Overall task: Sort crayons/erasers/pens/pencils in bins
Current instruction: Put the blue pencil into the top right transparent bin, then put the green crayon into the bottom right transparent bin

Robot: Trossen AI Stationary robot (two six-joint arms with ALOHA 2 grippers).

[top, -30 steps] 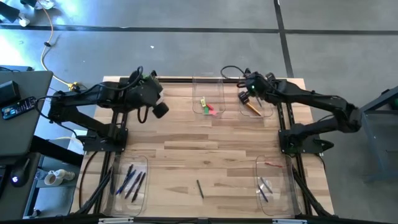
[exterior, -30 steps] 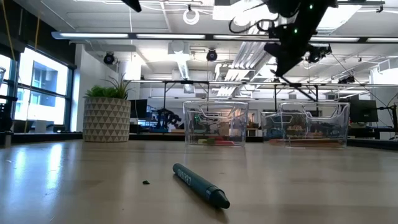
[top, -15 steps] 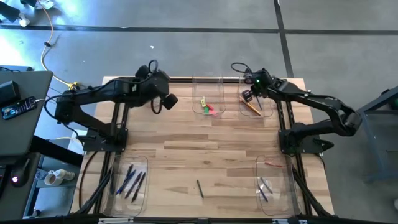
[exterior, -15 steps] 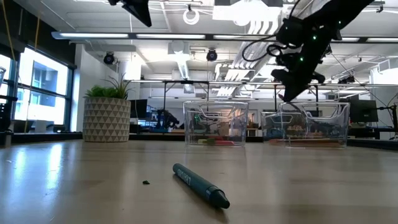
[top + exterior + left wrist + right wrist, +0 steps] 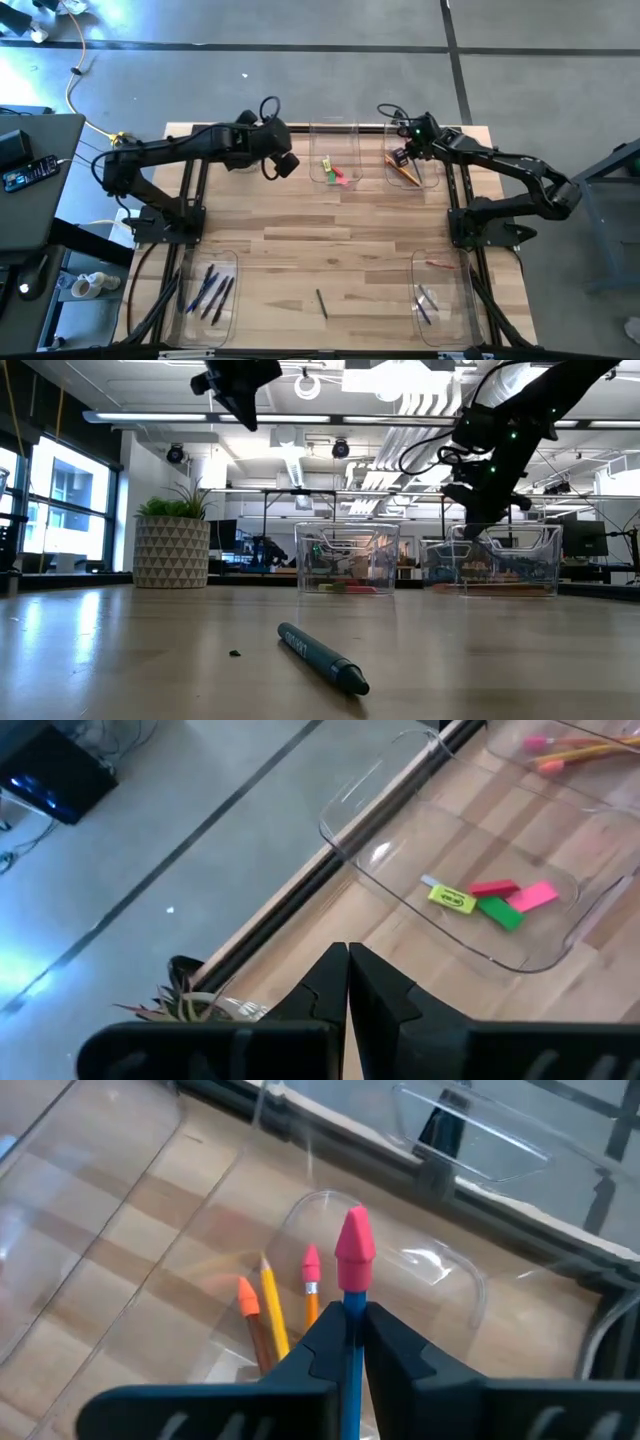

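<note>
Swinging across, the left pincer (image 5: pixel 285 165) now hangs clenched and empty just at nine o'clock of the eraser bin (image 5: pixel 335 160), where the erasers (image 5: pixel 487 900) lie. Right pincer (image 5: pixel 402 155) drops lower over the pencil bin (image 5: pixel 413 160) at one o'clock on the tabletop (image 5: pixel 320 235), clamped on a blue pencil (image 5: pixel 352 1305) with a pink eraser tip, above the pencils (image 5: pixel 275 1315) inside.
</note>
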